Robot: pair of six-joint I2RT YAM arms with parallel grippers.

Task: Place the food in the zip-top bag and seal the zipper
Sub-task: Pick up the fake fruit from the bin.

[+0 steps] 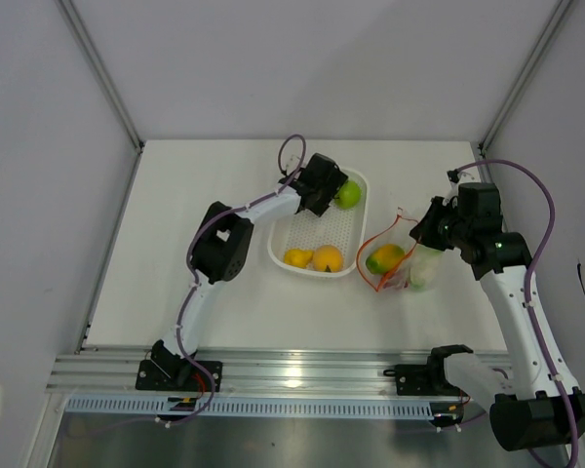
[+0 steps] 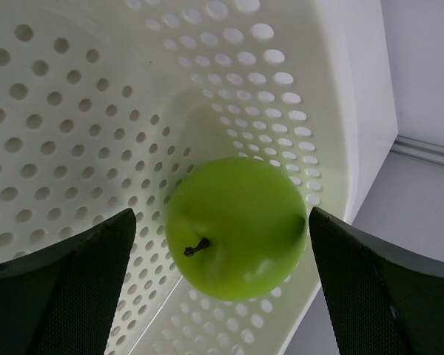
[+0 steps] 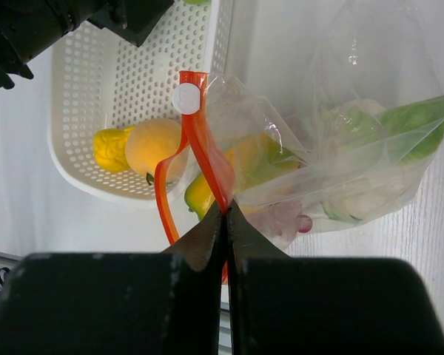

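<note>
The left gripper (image 1: 330,195), jaws wide apart, hangs over the green apple (image 2: 235,225) in the white basket's (image 1: 317,229) far right corner; its fingers (image 2: 59,296) are cut off at the edge of the wrist view. Right of the basket, the right gripper (image 3: 225,214) pinches the zipper (image 3: 196,133) of the zip-top bag (image 3: 370,96), whose contents blur behind crinkled plastic.

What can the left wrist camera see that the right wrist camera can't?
Only the left wrist: the whole green apple with its stem, between the fingers of the open left gripper. Only the right wrist: the bag with food inside, its zipper pinched by the shut right gripper, and an orange fruit and a yellow fruit. Both: the white basket.
</note>
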